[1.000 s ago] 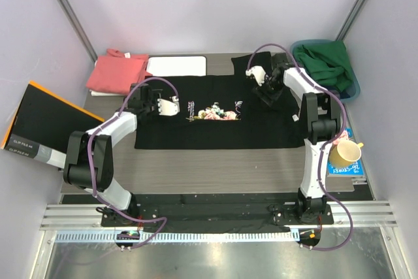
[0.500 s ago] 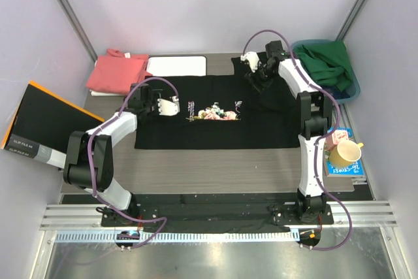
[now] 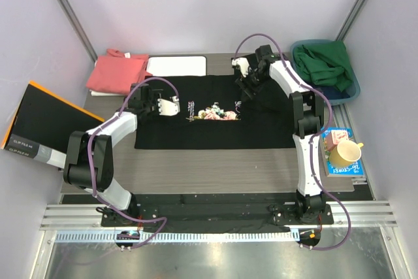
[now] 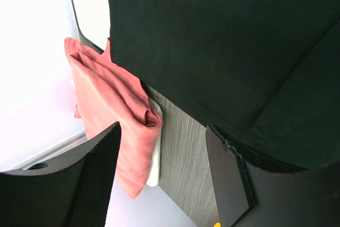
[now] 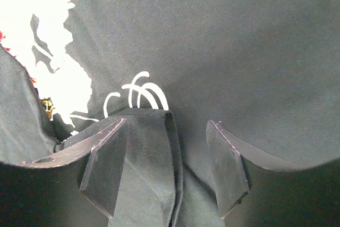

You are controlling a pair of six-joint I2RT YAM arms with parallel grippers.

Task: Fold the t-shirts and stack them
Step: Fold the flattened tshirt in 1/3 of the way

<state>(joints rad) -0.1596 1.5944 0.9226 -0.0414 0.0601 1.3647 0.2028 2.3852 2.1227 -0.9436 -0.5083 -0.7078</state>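
The black t-shirt (image 3: 209, 129) lies partly folded across the middle of the desk (image 3: 215, 164). The left hand (image 4: 164, 176) hovers open at its left edge, nothing between the fingers. The right hand (image 5: 166, 171), fingers apart, stands over its far right part, where a raised fold of cloth lies between them, unpinched. The salmon-pink t-shirt (image 3: 117, 73) sits folded at the far-left corner.

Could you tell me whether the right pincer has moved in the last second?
Yes. The right pincer shifted left over the black t-shirt, away from the blue basket and toward the white board.
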